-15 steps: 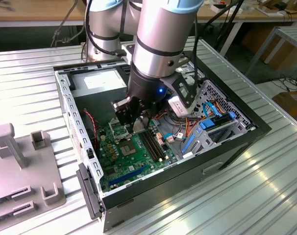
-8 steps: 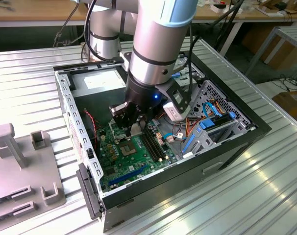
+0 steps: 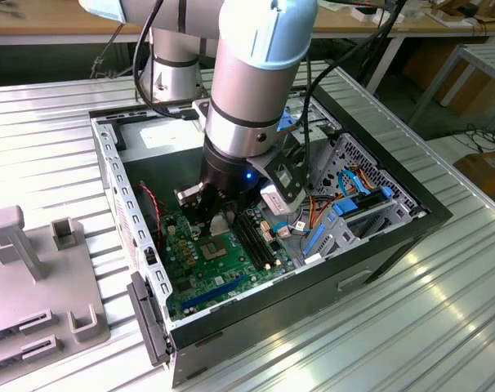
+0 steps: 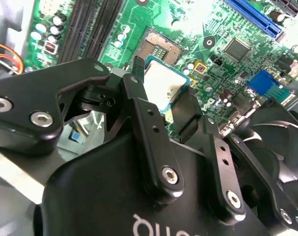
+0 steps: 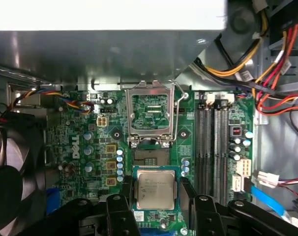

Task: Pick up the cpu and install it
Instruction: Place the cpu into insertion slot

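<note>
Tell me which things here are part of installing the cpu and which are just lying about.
Part of the job: the cpu, clamped in the gripper; the open socket on the motherboard.
Lying about: memory slots; fan; coloured cables; grey fixture outside the case.

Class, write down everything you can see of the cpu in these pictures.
The cpu is a small flat square chip with a dull silver-grey metal top and a green rim. It is held flat, metal side up, clamped on two opposite edges between the black fingers of the gripper. It hangs over the green motherboard, just beside the open socket, not yet seated in it.
</note>
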{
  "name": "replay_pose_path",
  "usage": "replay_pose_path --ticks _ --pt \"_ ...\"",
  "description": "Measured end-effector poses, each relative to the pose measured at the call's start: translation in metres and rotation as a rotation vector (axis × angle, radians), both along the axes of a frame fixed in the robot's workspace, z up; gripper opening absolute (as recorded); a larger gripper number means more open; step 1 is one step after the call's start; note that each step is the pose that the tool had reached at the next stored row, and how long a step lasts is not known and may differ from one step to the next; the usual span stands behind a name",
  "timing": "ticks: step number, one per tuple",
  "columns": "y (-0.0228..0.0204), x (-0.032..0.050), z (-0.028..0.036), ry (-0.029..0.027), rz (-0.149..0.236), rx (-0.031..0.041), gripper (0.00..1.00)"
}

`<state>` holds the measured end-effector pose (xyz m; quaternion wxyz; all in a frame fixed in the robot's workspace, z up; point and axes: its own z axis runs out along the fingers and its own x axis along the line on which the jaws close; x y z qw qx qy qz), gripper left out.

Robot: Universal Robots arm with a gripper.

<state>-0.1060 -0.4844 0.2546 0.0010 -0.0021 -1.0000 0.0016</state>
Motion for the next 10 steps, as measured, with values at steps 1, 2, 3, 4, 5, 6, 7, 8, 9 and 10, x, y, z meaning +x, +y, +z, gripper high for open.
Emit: replay_pose_path --ticks 1,2,3,4,5,6,7,8,9,10 --pt "0.0000 -0.0001 -0.0033 0.0001 0.002 0.0000 0.47" --pt "0.0000 -0.0001 -0.0061 0.0001 0.004 0.0000 0.47" --pt "0.0002 -0.0001 -0.0086 0.0001 0.006 0.0000 0.47" --pt "0.0002 -0.0001 -0.0105 0.0002 0.009 -0.0001 0.47" --pt "0.0002 -0.0001 -0.0127 0.0001 0.015 0.0000 0.47" --pt "0.0002 -0.0001 -0.0140 0.0002 0.019 0.0000 0.47" --pt "0.0002 0.0002 -0.0168 0.0009 0.024 -0.0001 0.47" --pt "0.0002 0.0003 -0.0186 0.0010 0.024 -0.0001 0.47" --pt "0.0002 0.0003 -0.0203 0.0010 0.024 0.0001 0.47" --pt "0.0001 0.0004 -0.0212 0.0011 0.024 0.0000 0.47"
